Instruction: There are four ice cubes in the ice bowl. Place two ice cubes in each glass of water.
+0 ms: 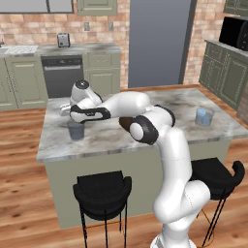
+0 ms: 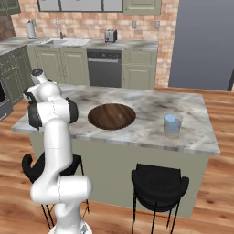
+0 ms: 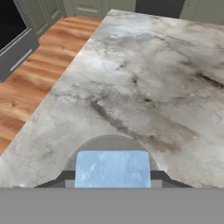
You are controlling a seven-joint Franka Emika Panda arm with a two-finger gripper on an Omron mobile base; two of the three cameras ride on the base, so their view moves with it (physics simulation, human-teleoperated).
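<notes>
My gripper (image 3: 113, 178) is shut on a pale blue ice cube (image 3: 113, 167). Just below the cube shows the curved grey rim of a glass (image 3: 109, 141). In the left base view the arm stretches left across the island, and the gripper (image 1: 64, 111) hovers just above the left glass (image 1: 75, 130). The other glass (image 1: 204, 116) (image 2: 172, 123) stands near the island's right end with pale blue showing inside. The dark-brown ice bowl (image 2: 111, 115) sits mid-island; the arm hides most of the bowl (image 1: 124, 123) in the left base view. A pale speck near its middle is too small to tell.
The marble island counter (image 2: 151, 98) has two black stools (image 1: 102, 191) (image 2: 160, 183) along its near side. Wooden floor lies beyond the island's edge (image 3: 26, 96). Cabinets, a dishwasher and a toaster (image 1: 63, 39) line the back wall.
</notes>
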